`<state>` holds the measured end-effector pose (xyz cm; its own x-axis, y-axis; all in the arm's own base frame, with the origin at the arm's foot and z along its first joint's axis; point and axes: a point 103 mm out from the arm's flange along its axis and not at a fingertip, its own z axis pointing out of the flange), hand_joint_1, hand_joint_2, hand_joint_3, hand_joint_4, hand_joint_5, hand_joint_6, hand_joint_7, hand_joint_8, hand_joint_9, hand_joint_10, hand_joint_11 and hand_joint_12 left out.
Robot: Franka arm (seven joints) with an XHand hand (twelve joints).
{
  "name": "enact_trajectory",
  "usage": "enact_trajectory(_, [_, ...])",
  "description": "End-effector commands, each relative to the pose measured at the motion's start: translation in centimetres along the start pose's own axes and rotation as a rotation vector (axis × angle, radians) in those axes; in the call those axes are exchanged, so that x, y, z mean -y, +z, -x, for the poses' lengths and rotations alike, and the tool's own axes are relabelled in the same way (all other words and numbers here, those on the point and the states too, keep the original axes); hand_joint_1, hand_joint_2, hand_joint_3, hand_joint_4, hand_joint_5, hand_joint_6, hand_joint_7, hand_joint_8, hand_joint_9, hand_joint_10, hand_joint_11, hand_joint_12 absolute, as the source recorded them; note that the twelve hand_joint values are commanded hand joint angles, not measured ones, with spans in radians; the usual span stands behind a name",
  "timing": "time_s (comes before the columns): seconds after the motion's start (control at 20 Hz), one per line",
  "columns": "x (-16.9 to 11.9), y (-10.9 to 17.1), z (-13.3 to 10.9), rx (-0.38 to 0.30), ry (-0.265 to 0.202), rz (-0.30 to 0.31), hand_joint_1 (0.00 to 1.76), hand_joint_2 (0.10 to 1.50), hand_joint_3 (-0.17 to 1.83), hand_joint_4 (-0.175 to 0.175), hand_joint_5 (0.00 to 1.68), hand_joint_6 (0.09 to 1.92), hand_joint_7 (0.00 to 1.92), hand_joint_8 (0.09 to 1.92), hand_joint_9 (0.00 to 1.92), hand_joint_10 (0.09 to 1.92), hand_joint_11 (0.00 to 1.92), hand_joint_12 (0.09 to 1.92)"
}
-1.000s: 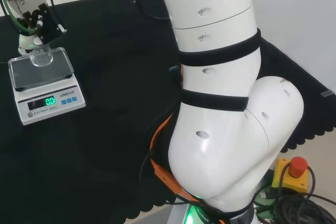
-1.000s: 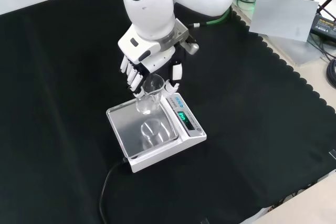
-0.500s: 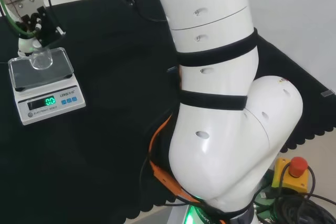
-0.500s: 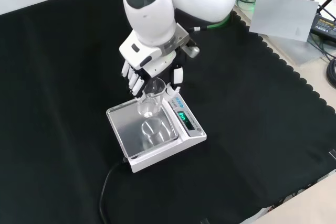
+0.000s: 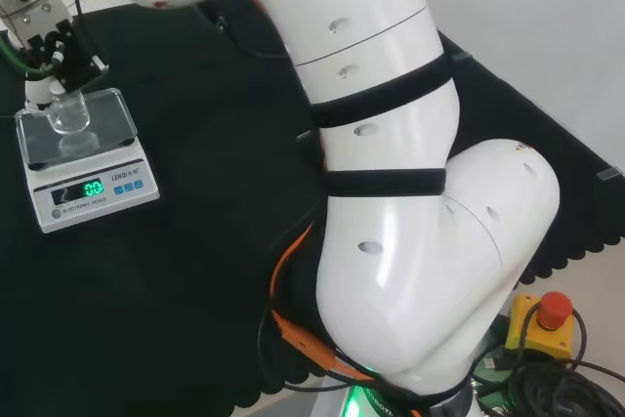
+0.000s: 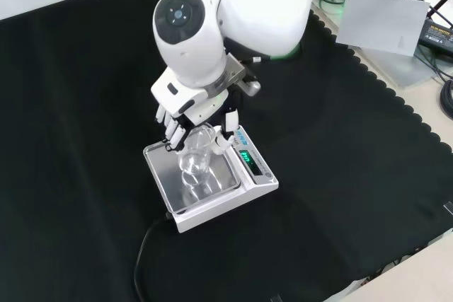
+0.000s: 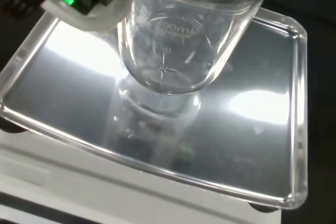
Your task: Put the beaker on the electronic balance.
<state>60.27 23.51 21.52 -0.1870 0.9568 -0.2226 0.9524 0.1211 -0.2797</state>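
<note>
electronic balance (image 6: 212,185) sits on black-cloth counter (image 6: 340,160), display lit green on the side facing the arm base in head view. hand (image 6: 185,114) is directly above the balance's steel pan (image 7: 252,129), fingers and thumb curled round a clear glass beaker (image 6: 196,155); grip is on the beaker's upper part. beaker is upright, over the pan's middle, w/ its reflection right beneath it in wrist view. cannot tell whether beaker base touches pan or hangs just off it. beaker looks empty, printed scale marks on its wall. power cable (image 6: 145,245) runs from the balance's near side across the counter in front view.
</note>
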Motion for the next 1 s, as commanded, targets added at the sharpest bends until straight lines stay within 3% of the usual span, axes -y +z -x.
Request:
enact_trajectory(0.05, [-0.3, 0.4, -0.1, 0.012, -0.012, -0.04, 1.01, 0.54, 0.7, -0.003, 0.74, 0.95, 0.91, 0.67, 1.13, 0.68, 0.87, 1.24])
enact_trajectory(0.2, [-0.1, -0.6, 0.4, 0.002, -0.011, -0.034, 0.94, 0.5, 0.7, -0.033, 0.43, 0.8, 0.75, 0.73, 0.97, 0.77, 0.72, 1.32])
enact_trajectory(0.45, [0.3, -0.7, 0.7, -0.014, -0.008, -0.027, 0.87, 0.5, 0.66, -0.056, 0.26, 0.51, 0.45, 0.83, 0.69, 0.9, 0.52, 1.38])
enact_trajectory(0.75, [2.3, -2.3, 1.9, -0.098, -0.001, 0.136, 0.74, 0.52, 0.49, -0.059, 0.1, 0.15, 0.12, 0.83, 0.43, 0.97, 0.29, 1.46])
enact_trajectory(0.85, [3.2, -3.1, 2.6, -0.108, 0.0, 0.166, 0.7, 0.53, 0.41, -0.049, 0.05, 0.09, 0.03, 0.74, 0.29, 0.98, 0.15, 1.49])
enact_trajectory(1.0, [4.9, -4.0, 3.8, -0.098, -0.009, 0.145, 0.65, 0.55, 0.3, -0.033, 0.01, 0.09, 0.0, 0.4, 0.07, 0.94, 0.02, 1.37])
